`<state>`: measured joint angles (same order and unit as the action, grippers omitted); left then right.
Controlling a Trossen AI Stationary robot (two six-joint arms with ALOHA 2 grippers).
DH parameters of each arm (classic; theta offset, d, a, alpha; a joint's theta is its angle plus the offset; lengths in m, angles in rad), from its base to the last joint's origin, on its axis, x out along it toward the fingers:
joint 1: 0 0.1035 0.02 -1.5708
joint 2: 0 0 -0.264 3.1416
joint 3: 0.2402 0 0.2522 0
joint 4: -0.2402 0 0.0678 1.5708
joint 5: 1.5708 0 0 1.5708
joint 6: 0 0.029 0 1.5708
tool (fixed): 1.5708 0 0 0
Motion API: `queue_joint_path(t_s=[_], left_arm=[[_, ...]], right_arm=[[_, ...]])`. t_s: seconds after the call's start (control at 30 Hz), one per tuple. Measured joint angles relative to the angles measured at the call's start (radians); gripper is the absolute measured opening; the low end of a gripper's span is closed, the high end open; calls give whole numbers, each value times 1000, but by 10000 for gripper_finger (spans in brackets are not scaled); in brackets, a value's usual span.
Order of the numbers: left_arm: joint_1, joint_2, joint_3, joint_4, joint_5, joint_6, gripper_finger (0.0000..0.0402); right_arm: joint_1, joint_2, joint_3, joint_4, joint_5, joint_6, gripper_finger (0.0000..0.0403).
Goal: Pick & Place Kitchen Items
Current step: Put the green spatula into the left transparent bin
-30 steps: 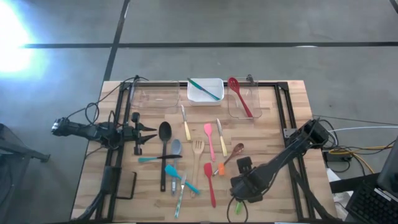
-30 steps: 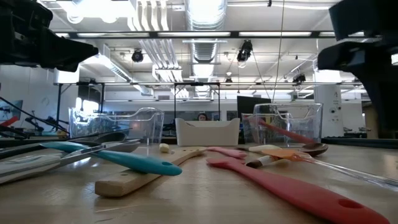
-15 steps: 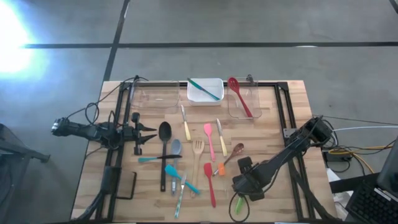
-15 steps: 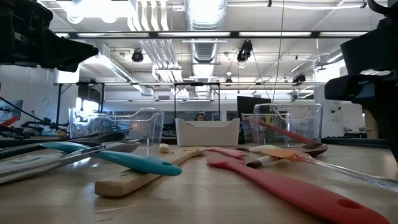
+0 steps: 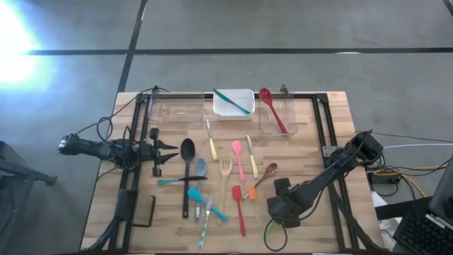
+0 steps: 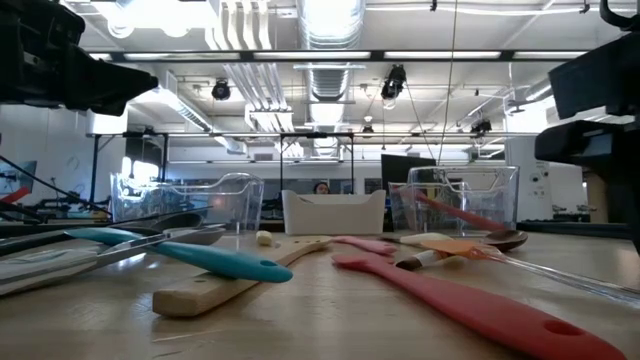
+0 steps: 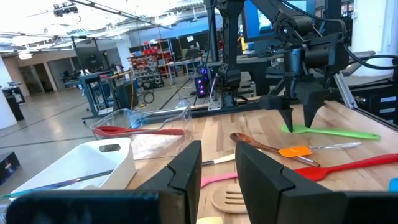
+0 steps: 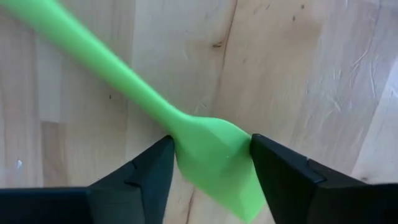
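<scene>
Jaws of the right gripper (image 8: 208, 163) are standing apart on either side of the green spatula (image 8: 208, 155), its two dark fingers flanking the blade where it is narrowing into the handle; they are bracketing it rather than visibly clamping it. Seen from the left wrist, those fingers are pointing straight down at the spatula, which is lying flat on the wooden table (image 5: 333, 127), near its front edge. For a sound pickup, the fingers should be settling down to the wood and centring on the neck before squeezing, so the flat blade is not twisting out.

Just behind the green spatula, a scatter of utensils is lying: a red spatula (image 5: 238, 210), an orange one (image 5: 249, 192) and a wooden spoon (image 5: 267, 173). Farther behind it, a clear tub (image 5: 277, 117) is holding a red spoon (image 5: 272, 110), and a white tub (image 5: 234, 103) is holding a teal utensil (image 5: 234, 100).

Well off to the side of the green spatula, the left gripper (image 5: 167, 151) is waiting above the table, its fingers (image 7: 184, 173) parted and holding nothing.
</scene>
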<state>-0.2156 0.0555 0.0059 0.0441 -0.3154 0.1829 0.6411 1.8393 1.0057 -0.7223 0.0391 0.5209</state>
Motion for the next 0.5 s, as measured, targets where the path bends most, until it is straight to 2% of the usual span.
queue_joint_path(t_s=[0.37,0.5], left_arm=[[0,0,0,0,0,0,101],[0,0,0,0,0,0,101]], right_arm=[[-1,-7,23,11,-37,0,25],[0,-25,23,1,-80,0,12]])
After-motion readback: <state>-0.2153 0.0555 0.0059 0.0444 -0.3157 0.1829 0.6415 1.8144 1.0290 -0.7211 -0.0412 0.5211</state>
